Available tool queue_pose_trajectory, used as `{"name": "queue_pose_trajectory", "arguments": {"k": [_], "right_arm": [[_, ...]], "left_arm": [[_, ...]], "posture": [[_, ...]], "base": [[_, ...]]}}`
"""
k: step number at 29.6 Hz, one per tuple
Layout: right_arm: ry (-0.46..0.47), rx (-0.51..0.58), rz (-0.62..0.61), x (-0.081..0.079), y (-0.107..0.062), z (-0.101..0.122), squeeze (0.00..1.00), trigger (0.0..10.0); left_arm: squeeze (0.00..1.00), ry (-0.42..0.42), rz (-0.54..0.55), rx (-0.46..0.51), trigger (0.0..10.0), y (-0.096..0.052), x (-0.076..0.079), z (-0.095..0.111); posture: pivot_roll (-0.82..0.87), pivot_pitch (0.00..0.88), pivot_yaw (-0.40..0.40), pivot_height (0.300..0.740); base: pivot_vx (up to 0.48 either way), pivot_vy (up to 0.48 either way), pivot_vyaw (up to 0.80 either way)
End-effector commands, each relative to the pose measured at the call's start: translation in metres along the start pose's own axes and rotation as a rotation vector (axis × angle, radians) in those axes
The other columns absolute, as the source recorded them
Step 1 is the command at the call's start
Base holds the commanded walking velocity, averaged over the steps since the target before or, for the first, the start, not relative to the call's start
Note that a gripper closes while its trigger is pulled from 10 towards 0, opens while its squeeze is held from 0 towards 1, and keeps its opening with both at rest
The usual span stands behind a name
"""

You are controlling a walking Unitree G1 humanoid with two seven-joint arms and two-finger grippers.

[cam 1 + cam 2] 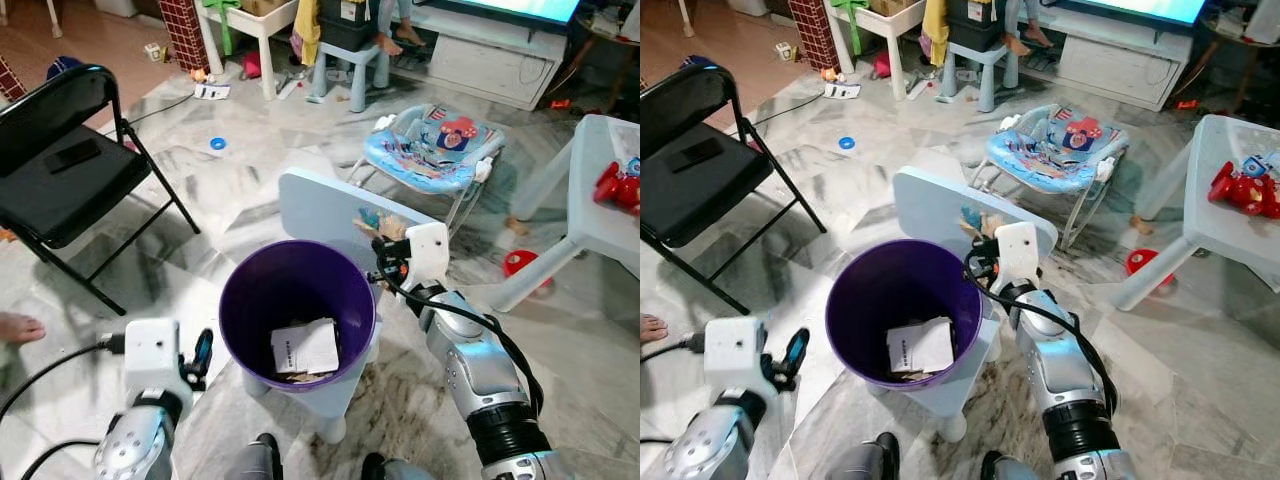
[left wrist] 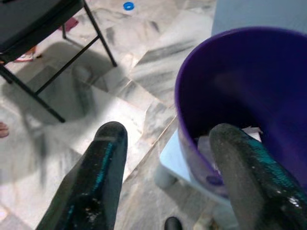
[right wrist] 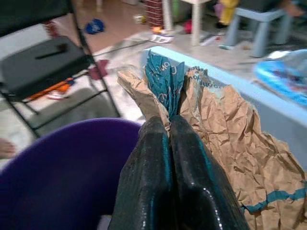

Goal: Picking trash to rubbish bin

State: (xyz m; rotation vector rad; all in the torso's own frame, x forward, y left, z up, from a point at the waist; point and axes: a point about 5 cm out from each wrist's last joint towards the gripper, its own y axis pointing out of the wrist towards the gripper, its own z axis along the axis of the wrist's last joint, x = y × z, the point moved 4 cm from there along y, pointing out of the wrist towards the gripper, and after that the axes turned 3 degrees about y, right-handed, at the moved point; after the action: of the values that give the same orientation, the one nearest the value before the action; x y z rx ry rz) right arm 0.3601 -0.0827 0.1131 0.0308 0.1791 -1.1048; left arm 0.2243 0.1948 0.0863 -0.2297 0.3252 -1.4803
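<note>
Floor (image 1: 250, 160): grey-veined white marble, littered with small toys; brown tile at the far left.
Chair (image 1: 60, 170): black folding chair at left, a dark flat object on its seat.
Bouncer (image 1: 435, 150): blue baby bouncer with cartoon print, centre right.
Table (image 1: 610, 200): pale plastic table at right, red toy (image 1: 618, 185) on top.
Stool (image 1: 350, 65): light blue, by a white table (image 1: 255, 25) at the back.
Cabinet (image 1: 490, 55): white, low, along the far wall.
</note>
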Motion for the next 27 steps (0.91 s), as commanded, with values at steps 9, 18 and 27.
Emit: {"name": "queue_pose_trajectory", "arguments": {"k": [9, 18, 27], "right_arm": [[0.184, -0.128, 0.368, -0.054, -0.016, -0.023, 0.00, 0.0], [0.047, -0.266, 0.476, -0.069, -0.028, -0.051, 0.00, 0.0], [-0.063, -0.261, 0.431, -0.075, -0.013, -0.053, 0.00, 0.0]], "left_arm": [[1.00, 0.022, -0.111, -0.062, 10.0, -0.016, 0.011, -0.005], [0.00, 0.016, -0.105, -0.087, 10.0, -0.009, 0.011, -0.010], [0.00, 0.015, -0.123, -0.082, 10.0, -0.005, 0.017, -0.006]], "posture": [[0.25, 0.227, -0.020, 0.740], [0.25, 0.228, -0.027, 0.740], [0.24, 0.221, -0.031, 0.740]], "base": [[0.000, 0.000, 0.00], [0.000, 0.000, 0.00], [0.000, 0.000, 0.00]]}}
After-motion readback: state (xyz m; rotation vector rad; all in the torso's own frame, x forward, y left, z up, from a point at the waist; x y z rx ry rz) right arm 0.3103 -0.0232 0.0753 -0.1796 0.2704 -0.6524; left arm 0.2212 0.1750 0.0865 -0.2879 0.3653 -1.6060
